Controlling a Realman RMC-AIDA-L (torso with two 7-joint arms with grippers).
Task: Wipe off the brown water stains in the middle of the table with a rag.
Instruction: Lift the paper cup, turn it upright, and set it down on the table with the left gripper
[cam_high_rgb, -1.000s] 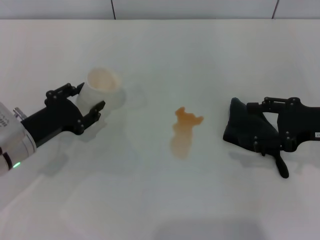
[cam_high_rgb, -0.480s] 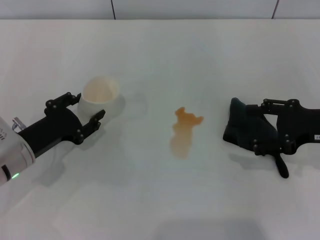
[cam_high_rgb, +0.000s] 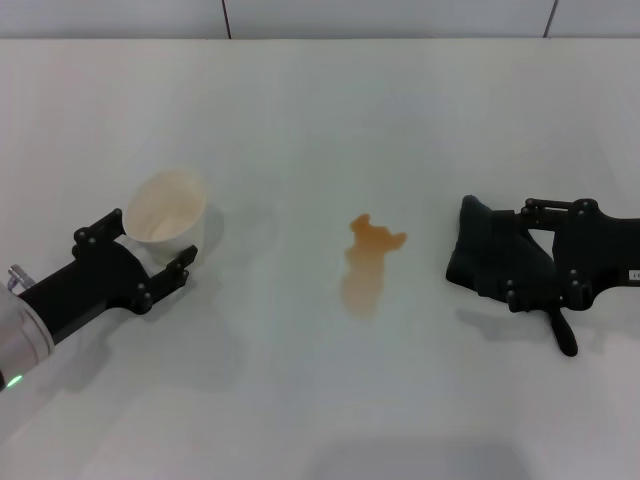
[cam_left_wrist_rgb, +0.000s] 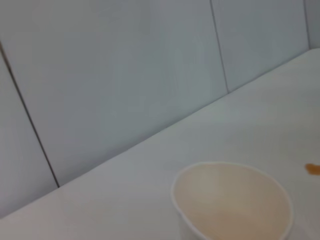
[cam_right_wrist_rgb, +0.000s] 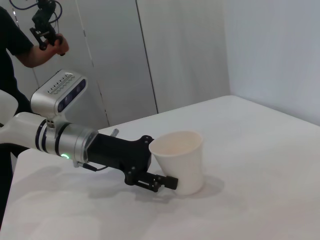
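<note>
The brown water stains (cam_high_rgb: 367, 264) lie as an orange-brown blotch in the middle of the white table (cam_high_rgb: 320, 100). A small edge of the stains shows in the left wrist view (cam_left_wrist_rgb: 313, 169). The black rag (cam_high_rgb: 495, 258) lies right of the stains, its thin tail (cam_high_rgb: 563, 335) trailing toward the near edge. My right gripper (cam_high_rgb: 520, 252) is open above the rag on the table. My left gripper (cam_high_rgb: 143, 245) is at the left, open around a whitish cup (cam_high_rgb: 166, 209) that tilts slightly. The cup also shows in the left wrist view (cam_left_wrist_rgb: 232, 200) and the right wrist view (cam_right_wrist_rgb: 179, 160).
Wall panels stand behind the table's far edge (cam_high_rgb: 225, 20). In the right wrist view a person (cam_right_wrist_rgb: 25, 45) stands beyond the left arm (cam_right_wrist_rgb: 75, 142), holding a hand-held controller.
My left gripper has drawn the cup left and toward the near side, away from the stains. The right gripper and rag have not moved.
</note>
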